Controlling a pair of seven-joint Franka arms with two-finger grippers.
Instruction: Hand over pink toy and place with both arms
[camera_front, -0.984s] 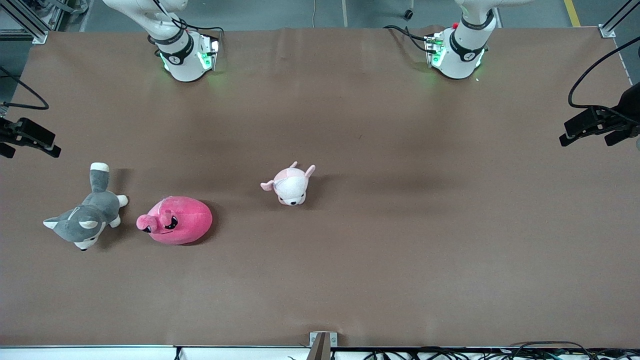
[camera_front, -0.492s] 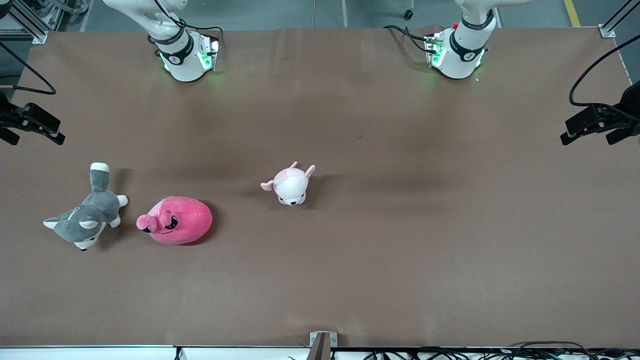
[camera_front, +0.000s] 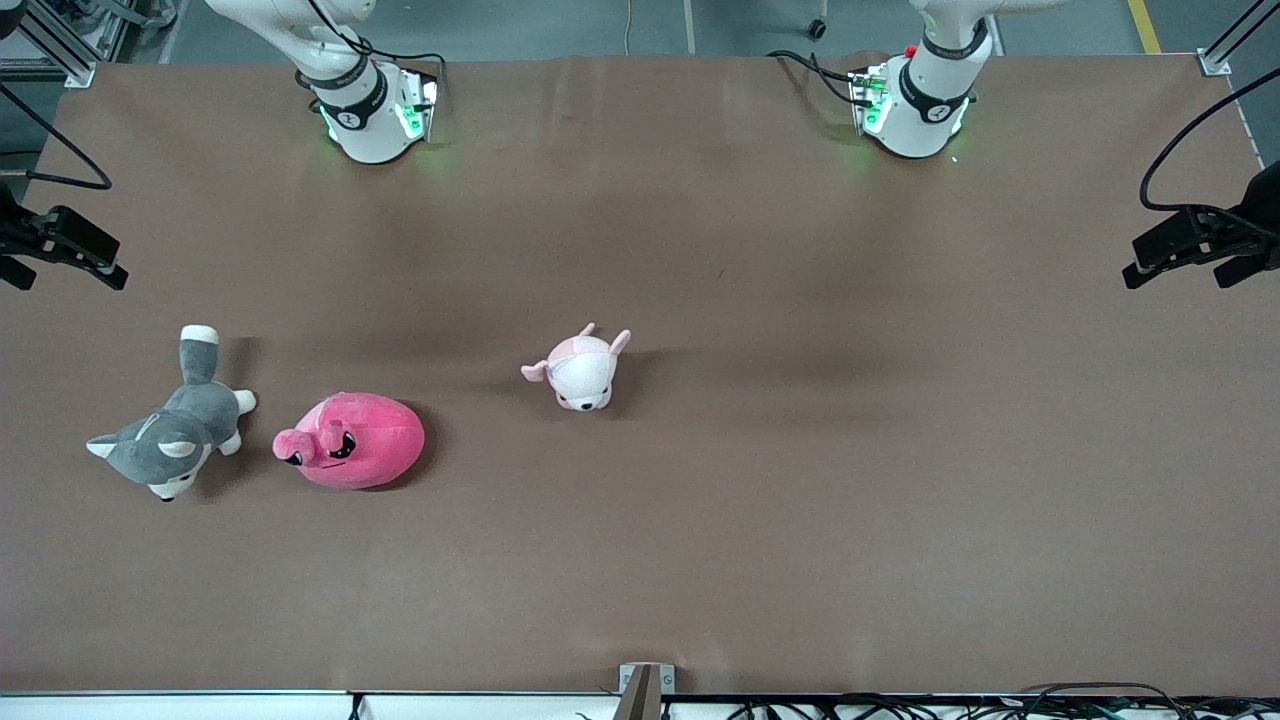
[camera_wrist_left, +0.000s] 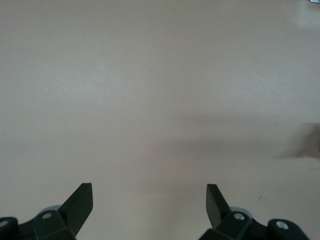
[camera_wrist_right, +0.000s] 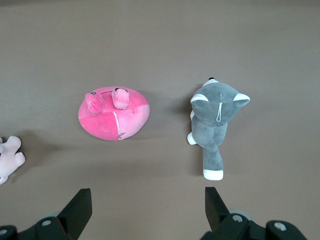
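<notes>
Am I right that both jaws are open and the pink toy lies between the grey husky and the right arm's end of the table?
Not quite. The front view shows the pink toy between the grey husky and the small pale plush; the husky is nearest the right arm's end. Both jaws are open.

In the front view both arms are cut off at the top edge just above their bases, and the right gripper (camera_front: 60, 255) and left gripper (camera_front: 1195, 250) enter only partly from the side edges, over the table's (camera_front: 700, 560) two ends. In the right wrist view the small pale plush animal (camera_wrist_right: 9, 159) is cut by the picture's edge, only a paw and part of its body showing. In the left wrist view a blurred shape (camera_wrist_left: 307, 147) at the edge cannot be identified.
</notes>
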